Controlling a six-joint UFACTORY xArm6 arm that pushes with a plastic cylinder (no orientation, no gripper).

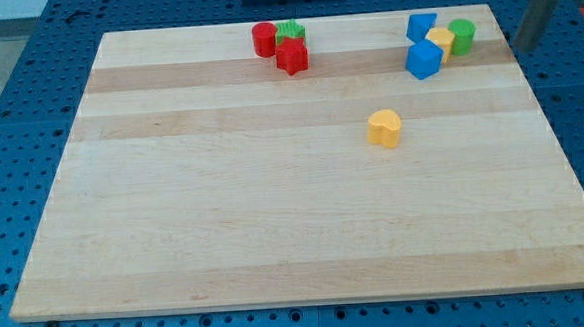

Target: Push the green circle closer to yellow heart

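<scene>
Not started: green round block [463, 34] sits well up-right of yellow heart-shaped block [383, 128]; my tip [522, 47] (no jaws) hangs right of green.

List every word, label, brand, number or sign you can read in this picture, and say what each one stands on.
None: no readable text appears anywhere.
The pale wooden board, the blue perforated table under it and the small coloured blocks, such as the yellow heart block and the green round block, carry no markings.
My tip, at the view's top right, is bare too.
</scene>
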